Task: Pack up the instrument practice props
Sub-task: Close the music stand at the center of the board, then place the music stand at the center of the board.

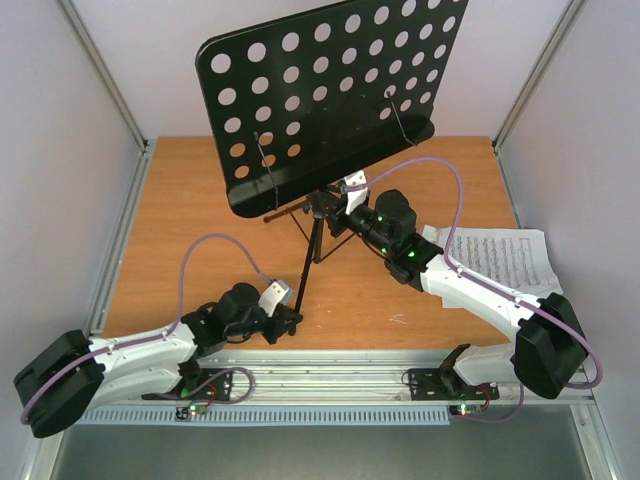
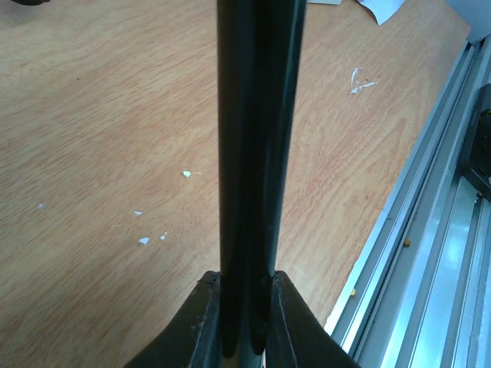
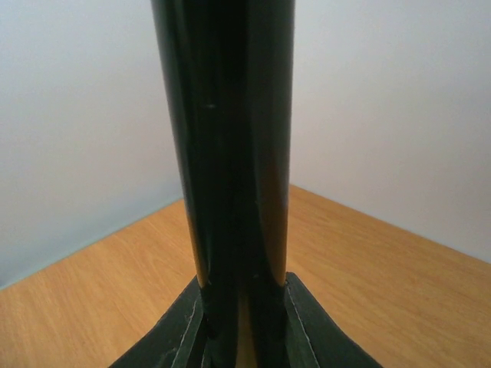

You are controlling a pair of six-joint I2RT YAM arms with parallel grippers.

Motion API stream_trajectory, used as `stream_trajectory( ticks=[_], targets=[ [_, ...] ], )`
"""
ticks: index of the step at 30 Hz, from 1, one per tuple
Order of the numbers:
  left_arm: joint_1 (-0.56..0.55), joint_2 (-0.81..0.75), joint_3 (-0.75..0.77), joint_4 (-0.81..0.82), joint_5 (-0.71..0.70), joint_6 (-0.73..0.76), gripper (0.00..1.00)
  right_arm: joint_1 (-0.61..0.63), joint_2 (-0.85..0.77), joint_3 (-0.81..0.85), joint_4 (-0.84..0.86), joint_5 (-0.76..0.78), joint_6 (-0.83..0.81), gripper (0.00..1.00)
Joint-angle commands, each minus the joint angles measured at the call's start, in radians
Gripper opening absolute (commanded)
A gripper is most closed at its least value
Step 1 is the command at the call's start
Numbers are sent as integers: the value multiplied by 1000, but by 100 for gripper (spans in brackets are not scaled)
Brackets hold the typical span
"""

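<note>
While the left gripper [image 2: 244, 285] clamped the music stand [image 1: 330, 90] low on one of its legs, near the front edge of the table [image 1: 170, 210], we held the right gripper [image 3: 244, 295] closed on the shaft under the desk; moving both together would, we judged, prevent tipping. The sheet of music [image 1: 505, 255] lay far right.

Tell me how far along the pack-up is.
Nothing looks packed yet. In hand: the music stand, desk still up, left fingers shut low on it, right fingers shut just under the desk. Left: the sheet of music lying on the table; no metronome in view.
</note>
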Motion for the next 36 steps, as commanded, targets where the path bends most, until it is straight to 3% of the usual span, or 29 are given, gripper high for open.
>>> stream_trajectory(
  ticks=[1,7,15,25,36],
  targets=[
    [15,-20,20,191,-62,-48,0,15,-43,7,10,-30,97,17],
    [15,-25,6,189,-59,-45,0,14,-59,9,17,0,102,39],
    [14,-38,-22,196,-50,-47,1,15,-68,13,39,38,97,49],
    [14,-79,-40,167,-60,-35,0,14,0,61,92,66,122,48],
    [15,-94,-37,156,-60,-32,1,14,55,111,105,-42,127,33]
  ],
)
